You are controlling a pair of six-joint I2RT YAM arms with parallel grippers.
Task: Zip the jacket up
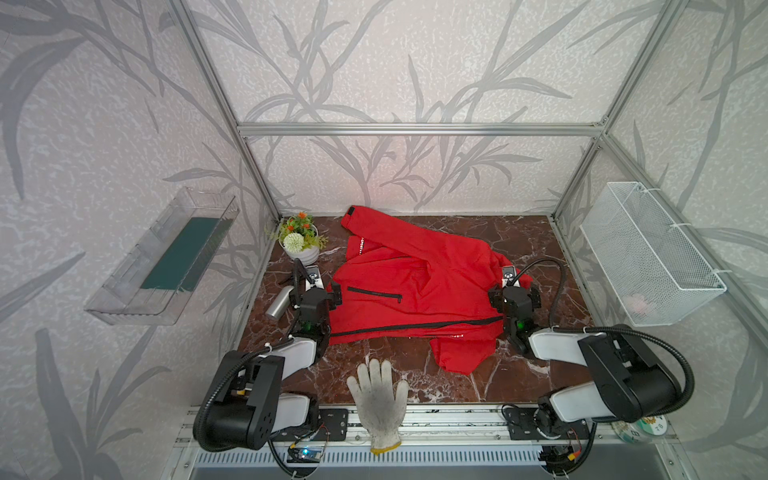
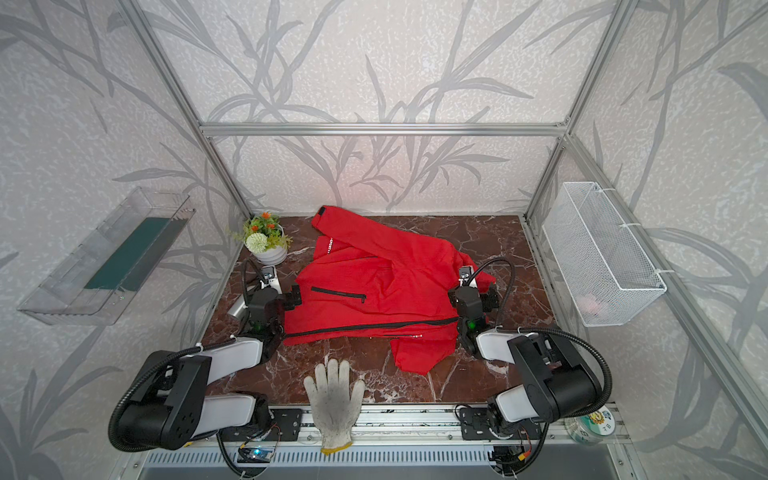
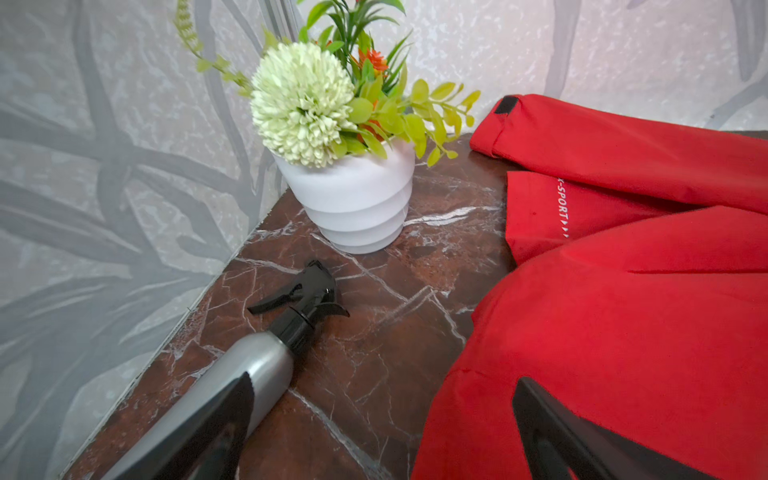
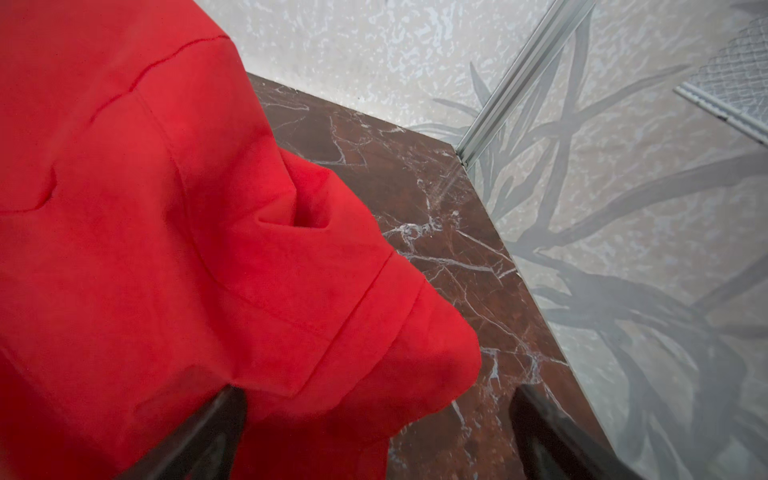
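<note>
The red jacket lies spread on the brown marble table. Its black front zipper shows as one dark line from the left hem towards the right end. A short black pocket zip sits above it. My left gripper is open at the jacket's left edge, one finger over the fabric and one over a spray bottle. My right gripper is open over the jacket's right edge, holding nothing.
A white pot of artificial flowers stands at the back left. The grey spray bottle lies beside the left gripper. A white work glove lies at the front edge. A clear tray and a wire basket hang on the side walls.
</note>
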